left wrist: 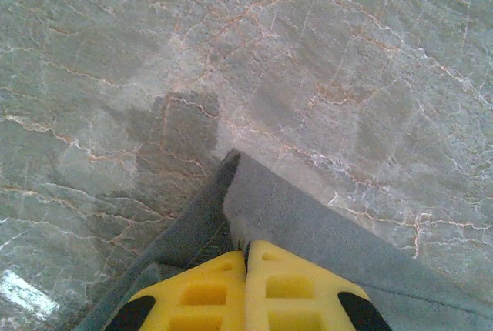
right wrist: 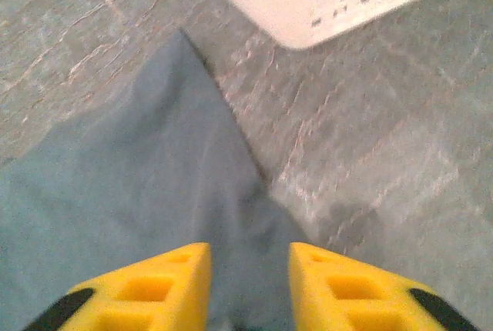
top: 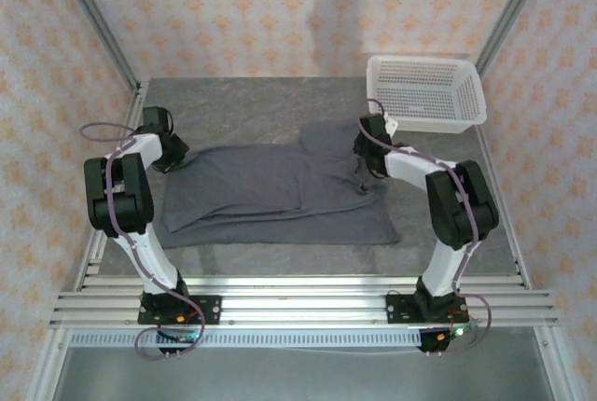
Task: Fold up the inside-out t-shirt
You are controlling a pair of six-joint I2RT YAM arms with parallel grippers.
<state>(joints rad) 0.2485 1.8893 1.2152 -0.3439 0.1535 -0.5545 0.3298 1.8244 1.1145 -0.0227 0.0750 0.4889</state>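
Cloth of the inside-out t-shirt (top: pixel 280 196) is spread across the middle of the desk (top: pixel 252 103), near the white mesh basket (top: pixel 424 93). Its left corner is pinched in the left claw (left wrist: pixel 246 248), jaws shut on the hem, seemingly so that edge can be anchored or carried. The right claw (right wrist: pixel 250 250) is poised over the opposite side with jaws parted and nothing gripped, perhaps for a fresh hold.

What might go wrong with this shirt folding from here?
The left gripper pinches only a thin edge of the t-shirt; a pull might slip it free.
The right gripper is open over the cloth, so that side may bunch if the left pulls alone.
The white basket sits close to the right gripper; a wide swing might bump it.
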